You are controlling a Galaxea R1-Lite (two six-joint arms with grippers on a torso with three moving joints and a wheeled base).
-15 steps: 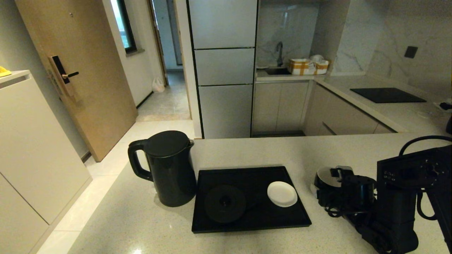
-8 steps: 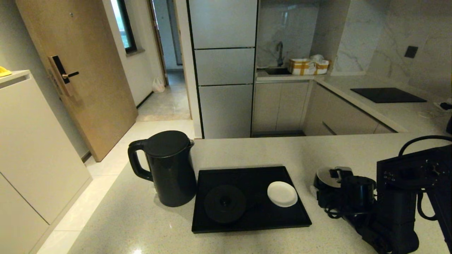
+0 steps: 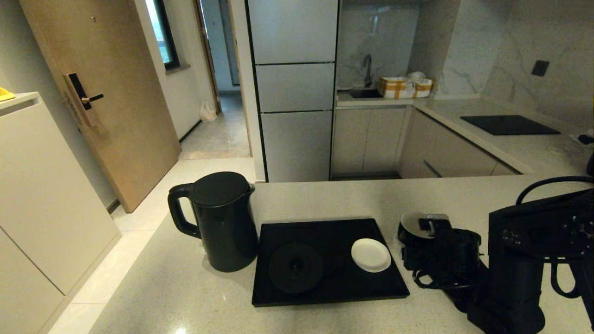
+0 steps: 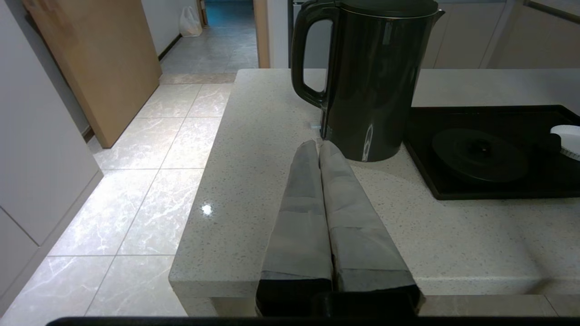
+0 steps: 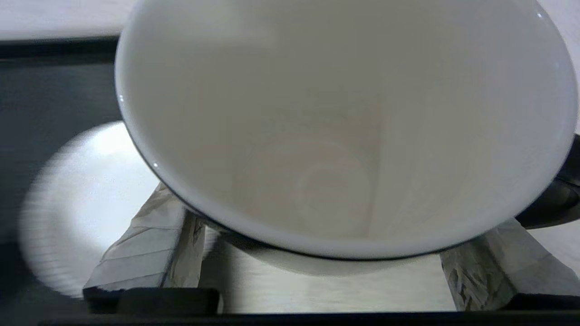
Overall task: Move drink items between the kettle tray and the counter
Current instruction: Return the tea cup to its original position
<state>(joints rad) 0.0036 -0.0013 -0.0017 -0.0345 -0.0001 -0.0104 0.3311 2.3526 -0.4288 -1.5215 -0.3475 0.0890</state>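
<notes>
Kettle (image 3: 222, 222) comes first on the left. It stands upright on the tabletop (image 3: 185, 287), just ahead of my left pincer (image 4: 319, 147), with its loop handle turned away from the tray (image 3: 334, 290) and its body just beside the tray's left rim. The left pincer is pressed together, holds nothing and hangs parked off the near edge of the tabletop. I read that arm as idle.

The round kettle base (image 3: 295, 267) lies bare in the left half of the tray, between the two pincers. I judge the kettle was set off to one side so the base stays open for its return. The white saucer (image 3: 370, 254) sits in the tray's right half, near the right pincer (image 5: 333, 210) and empty. To my eye that is the spot waiting for the cup (image 3: 413, 227).

The cup is in the right pincer, just off the tray's right rim. The two fingers (image 5: 149, 244) flank its dark wall and pinch it from both sides, and its white inside faces the wrist camera. The fingers stand wide because the cup is wide. I grip it by the body, not the handle, so it stays level. The blurred saucer shows just beyond the cup, so I judge the carry over the rim is under way. The cup then has to be set down squarely on the saucer without clipping the rim.
</notes>
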